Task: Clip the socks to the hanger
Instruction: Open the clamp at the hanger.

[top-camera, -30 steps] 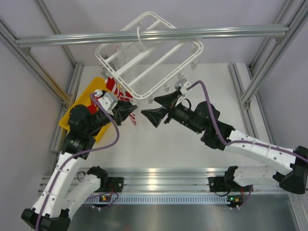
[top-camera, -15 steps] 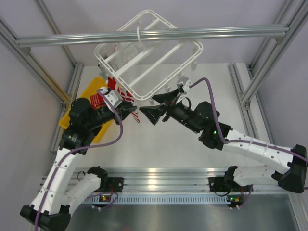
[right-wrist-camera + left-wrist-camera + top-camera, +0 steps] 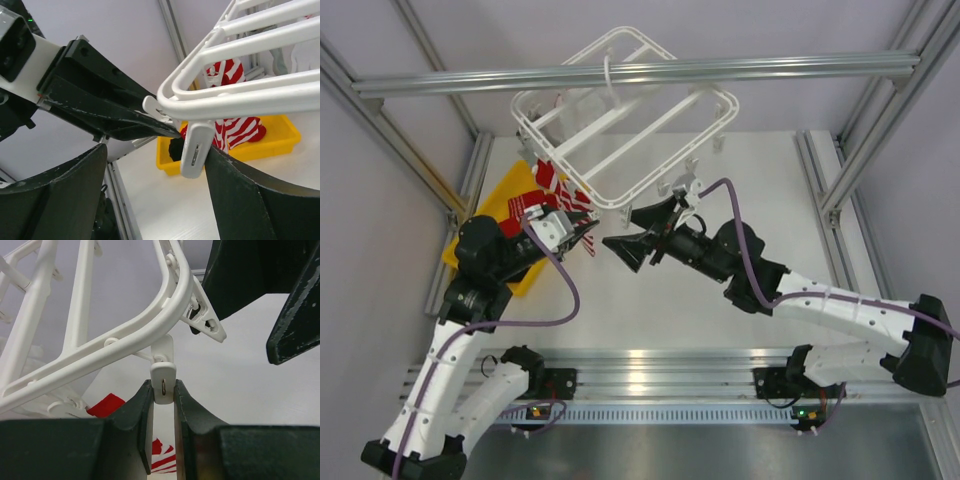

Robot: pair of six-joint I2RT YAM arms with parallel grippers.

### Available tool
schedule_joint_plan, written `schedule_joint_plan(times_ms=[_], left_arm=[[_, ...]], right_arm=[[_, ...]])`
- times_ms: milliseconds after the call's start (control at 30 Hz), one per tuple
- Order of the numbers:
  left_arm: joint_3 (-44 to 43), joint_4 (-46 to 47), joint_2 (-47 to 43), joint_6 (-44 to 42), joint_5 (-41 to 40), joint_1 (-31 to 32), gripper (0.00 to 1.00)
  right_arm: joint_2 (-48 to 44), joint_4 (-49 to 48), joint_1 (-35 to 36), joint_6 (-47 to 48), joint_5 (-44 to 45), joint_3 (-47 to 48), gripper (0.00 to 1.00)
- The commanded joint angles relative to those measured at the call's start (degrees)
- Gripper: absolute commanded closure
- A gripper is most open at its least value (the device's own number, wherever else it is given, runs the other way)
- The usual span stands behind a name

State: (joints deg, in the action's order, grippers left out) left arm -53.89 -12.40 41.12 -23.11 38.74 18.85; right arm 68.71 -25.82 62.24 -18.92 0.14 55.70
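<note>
The white hanger (image 3: 670, 160) hangs tilted from its hook under the front beam. My left gripper (image 3: 588, 228) is at the hanger's near corner, shut on a dangling white clip (image 3: 163, 382) in the left wrist view. My right gripper (image 3: 628, 230) faces it from the right and stands open. Another white clip (image 3: 195, 150) hangs between the right gripper's jaws, close to the right finger. Red-and-white striped socks (image 3: 235, 127) lie in the yellow tray (image 3: 505, 200). More red sock fabric (image 3: 162, 455) shows below the left jaws. Neither gripper holds a sock.
A grey aluminium beam (image 3: 770, 68) crosses above the hanger, with slanted beams at both sides. The right gripper's dark fingers (image 3: 295, 315) fill the upper right of the left wrist view, close to the hanger's corner.
My right gripper has moved left, closer to the left gripper and the hanger's corner, and its jaws have narrowed a little. The hanger has swung slightly left. The left gripper keeps its grip.
</note>
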Motion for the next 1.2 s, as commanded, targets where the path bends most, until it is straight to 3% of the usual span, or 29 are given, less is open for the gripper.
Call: schedule_joint_plan(times_ms=[0,133,367,1167], left_arm=[[1.77,-0.87,-1.31,-5.62,5.56,0.57,1.0],[2.38,-0.6,-0.96,-7.65,5.64,0.57,1.0],[2.21,0.36,0.1,-7.91,5.82,0.66,1.0],[3.61,2.21,-0.69,-6.68,7.66,1.1,1.0]], right_arm=[[-0.77,-5.99,2.44,4.93,-2.07,-0.59,0.24],[-3.14,-7.14,5.52,11.78,-1.12,-3.23,0.28],[-8.32,-5.82,7.9,15.84,2.23,-9.03,0.3],[5.12,-24.01,8.07,20.67,14.36,-1.65,0.32]])
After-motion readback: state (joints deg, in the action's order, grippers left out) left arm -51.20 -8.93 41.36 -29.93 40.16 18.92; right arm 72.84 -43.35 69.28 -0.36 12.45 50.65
